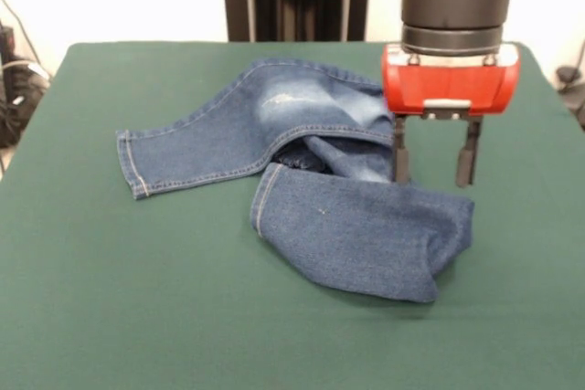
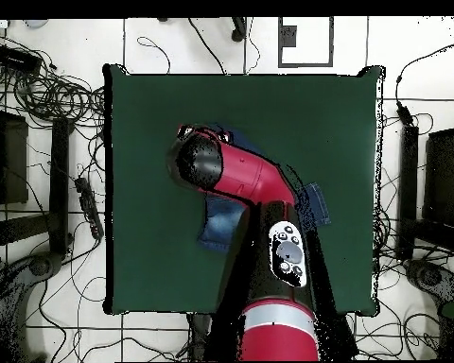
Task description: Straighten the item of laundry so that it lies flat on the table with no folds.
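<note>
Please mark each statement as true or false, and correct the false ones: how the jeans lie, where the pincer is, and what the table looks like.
1. The jeans lie flat with no folds. False: one leg is folded over toward the waist.
2. The pincer is open. True.
3. The pincer hangs above the right part of the jeans in the front view. True.
4. The table is covered in red cloth. False: it is dark green.
5. The pincer is holding the hem of the left leg. False: it holds nothing, and that hem lies free.
</note>
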Robot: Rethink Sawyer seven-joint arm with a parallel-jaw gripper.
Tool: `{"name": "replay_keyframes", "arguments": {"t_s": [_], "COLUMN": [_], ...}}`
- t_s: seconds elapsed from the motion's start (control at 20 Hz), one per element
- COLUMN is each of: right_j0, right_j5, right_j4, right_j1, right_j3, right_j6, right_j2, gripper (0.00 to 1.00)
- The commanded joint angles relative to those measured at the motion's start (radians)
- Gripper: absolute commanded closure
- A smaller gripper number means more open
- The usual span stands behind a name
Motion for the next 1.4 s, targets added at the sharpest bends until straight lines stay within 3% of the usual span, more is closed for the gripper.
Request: {"name": "replay_keyframes", "arguments": {"t_s": [0.05, 1.05, 1.4], "right_j0": [-0.036, -0.154, -0.202], "right_j5": [0.066, -0.043, -0.147], "right_j4": [-0.075, -0.203, -0.234], "right_j1": [0.058, 0.065, 0.162], "right_j3": [0.137, 0.204, 0.189], "right_j6": [0.092, 0.100, 0.114], "right_j2": [0.051, 0.138, 0.200], "gripper": [0.00, 0.00, 0.00]}}
